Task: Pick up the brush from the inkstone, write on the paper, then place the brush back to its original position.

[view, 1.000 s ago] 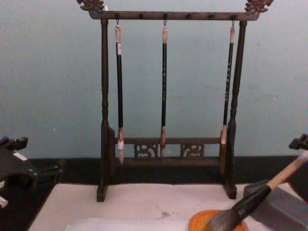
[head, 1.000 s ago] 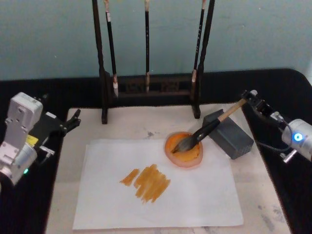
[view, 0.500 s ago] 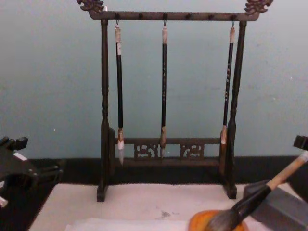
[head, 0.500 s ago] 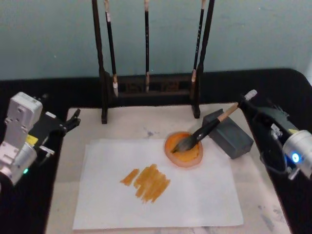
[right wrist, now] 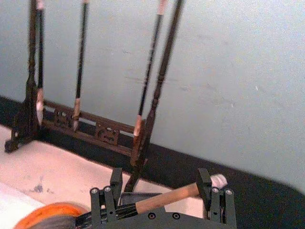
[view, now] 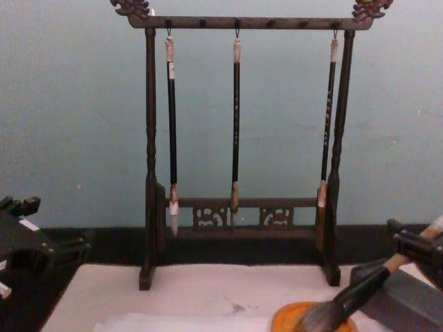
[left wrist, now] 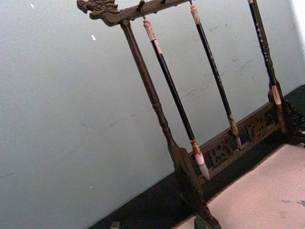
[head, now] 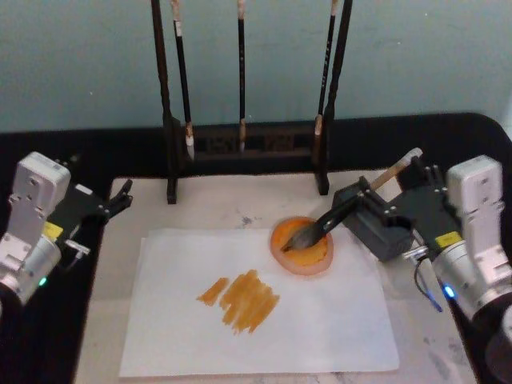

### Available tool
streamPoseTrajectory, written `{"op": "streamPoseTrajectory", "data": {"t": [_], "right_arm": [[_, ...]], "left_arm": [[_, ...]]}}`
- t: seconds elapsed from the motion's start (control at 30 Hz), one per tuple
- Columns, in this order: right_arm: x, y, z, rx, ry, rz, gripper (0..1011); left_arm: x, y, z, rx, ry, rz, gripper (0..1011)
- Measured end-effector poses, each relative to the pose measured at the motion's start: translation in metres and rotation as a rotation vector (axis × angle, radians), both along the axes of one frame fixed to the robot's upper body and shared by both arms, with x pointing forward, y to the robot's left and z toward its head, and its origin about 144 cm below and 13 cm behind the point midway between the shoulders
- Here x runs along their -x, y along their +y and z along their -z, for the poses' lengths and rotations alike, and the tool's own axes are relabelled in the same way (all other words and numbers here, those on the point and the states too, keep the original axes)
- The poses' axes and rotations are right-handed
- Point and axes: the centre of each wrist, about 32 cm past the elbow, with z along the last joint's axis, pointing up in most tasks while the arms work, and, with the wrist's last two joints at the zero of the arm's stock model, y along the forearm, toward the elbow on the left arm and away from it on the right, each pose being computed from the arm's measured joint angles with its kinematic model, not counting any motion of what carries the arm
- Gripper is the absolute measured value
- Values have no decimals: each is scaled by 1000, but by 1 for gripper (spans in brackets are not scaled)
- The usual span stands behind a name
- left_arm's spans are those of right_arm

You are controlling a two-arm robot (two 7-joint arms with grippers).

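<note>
Right arm: pulled in over the last second from beyond the brush's end cap, at the table's right edge, to a spot close over the grey block (head: 382,238).

Right gripper (right wrist: 160,174): its fingers (right wrist: 102,202) are held apart, nothing clamped. In the right wrist view the tan handle is seen running across from one finger to the other, so it is not lined up for a squeeze. Whether a finger touches the handle cannot be told.

Brush (head: 332,218): unmoved through the swing. The tuft is lying in the orange dish (head: 308,260), the handle is propped on the grey block, and the end cap is pointed at the table's far right corner.

Paper (head: 320,320): flat on the cream mat (head: 216,208), with orange strokes (head: 244,298) already laid near its middle.

Left gripper (head: 120,196): parked by the table's left edge.

Reading: with the writing present and the brush at rest and released, the arm's swing is taken as an approach to the brush. Risk noted: the handle could be knocked off the grey block by a finger.
</note>
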Motion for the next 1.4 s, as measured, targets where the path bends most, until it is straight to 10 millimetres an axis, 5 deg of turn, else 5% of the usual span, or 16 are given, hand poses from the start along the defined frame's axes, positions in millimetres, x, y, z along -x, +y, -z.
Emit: {"op": "streamPoseTrajectory", "data": {"t": [0.27,1.4], "right_arm": [[-2,7,14,102,-60,-20,1000],[-3,5,12,70,-47,-20,1000]], "left_arm": [[0,0,0,0,0,0,1010],[0,0,0,0,0,0,1010]]}}
